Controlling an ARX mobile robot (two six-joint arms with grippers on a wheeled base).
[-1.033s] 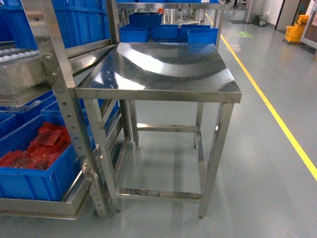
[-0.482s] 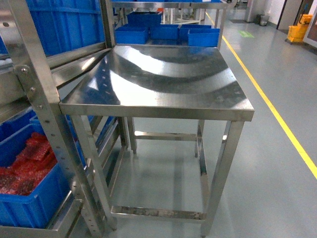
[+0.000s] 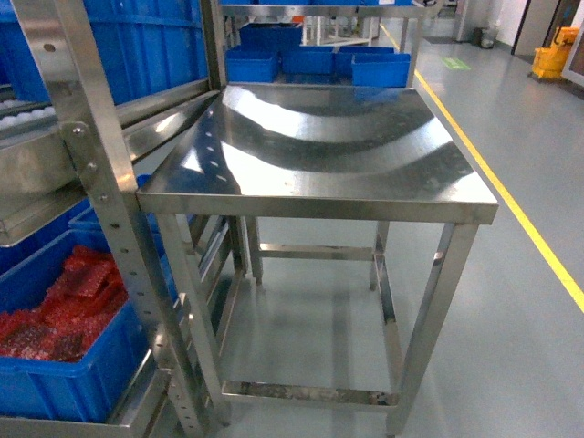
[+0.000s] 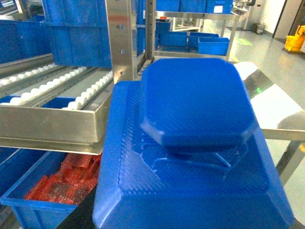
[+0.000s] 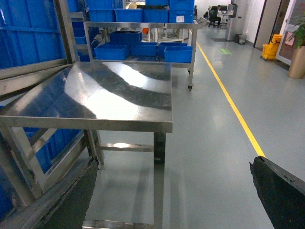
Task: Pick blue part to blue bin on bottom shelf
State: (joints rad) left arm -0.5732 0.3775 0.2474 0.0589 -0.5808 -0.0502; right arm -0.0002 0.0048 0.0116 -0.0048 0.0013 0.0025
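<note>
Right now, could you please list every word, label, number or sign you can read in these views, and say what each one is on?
None can be read.
White label on a blue bin on the far rack, right wrist view: too small.
Green marking on the floor, head view: too blurred.

Steel table (image 3: 319,146) & rack upright (image 3: 119,228) fwd; bin w/ red parts (image 3: 55,319) low left; open floor (image 3: 511,301) right.
</note>
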